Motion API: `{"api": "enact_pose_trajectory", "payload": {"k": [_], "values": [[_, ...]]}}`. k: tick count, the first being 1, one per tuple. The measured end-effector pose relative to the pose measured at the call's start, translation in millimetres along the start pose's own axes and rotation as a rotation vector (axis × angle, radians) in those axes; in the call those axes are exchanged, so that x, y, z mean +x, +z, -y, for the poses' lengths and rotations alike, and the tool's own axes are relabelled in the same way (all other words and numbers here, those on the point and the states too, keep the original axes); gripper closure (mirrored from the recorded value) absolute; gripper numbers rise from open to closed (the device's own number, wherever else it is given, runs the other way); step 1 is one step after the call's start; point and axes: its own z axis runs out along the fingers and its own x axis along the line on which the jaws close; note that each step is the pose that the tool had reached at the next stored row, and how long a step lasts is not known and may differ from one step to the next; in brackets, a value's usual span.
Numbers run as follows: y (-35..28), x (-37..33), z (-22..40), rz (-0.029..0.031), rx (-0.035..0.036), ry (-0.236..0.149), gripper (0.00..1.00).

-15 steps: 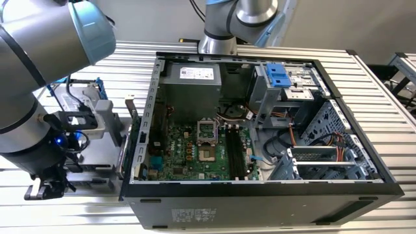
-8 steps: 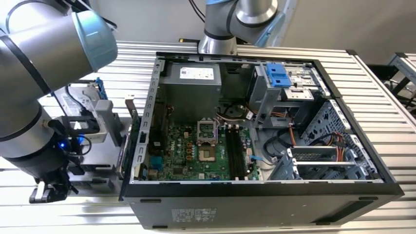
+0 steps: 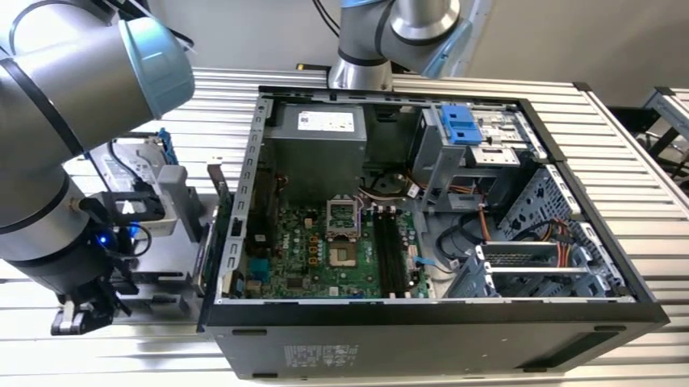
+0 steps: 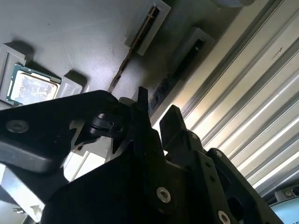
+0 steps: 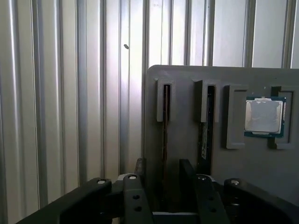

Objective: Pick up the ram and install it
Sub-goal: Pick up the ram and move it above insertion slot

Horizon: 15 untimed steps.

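Desk: Where, exactly?

Field: Over the grey tray on the ribbed metal surface, beside the open computer case. Pictured in the first wrist view: the pincer, spread open, grasping nothing.

Desk: And the ram?

Field: Standing on edge in a tray slot: the ram, lined up with the gap between the two fingers. Not lifted; no contact to be made out. Just beside it, in the neighbouring slot, a second stick with a pale label. Past that, a processor chip in its own recess.

Desk: Anything installed?

Field: Apparently not. Looks like nothing seated in the long black memory slots of the case, going by the exterior view.

Desk: Risks from here?

Field: Several, at a guess. Could land a finger on the second stick or a slot wall if brought down off centre, given the tight spacing between the two slots. Could tilt or jam the ram in its slot if closed on the thin top edge alone. Could lose it on the way to the case, with so little to hold and a high case wall to get over.
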Motion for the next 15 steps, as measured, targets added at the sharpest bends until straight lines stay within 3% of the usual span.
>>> {"api": "enact_pose_trajectory", "payload": {"k": [15], "values": [[0.0,0.0,0.0,0.0,0.0,-0.001,1.0]]}}
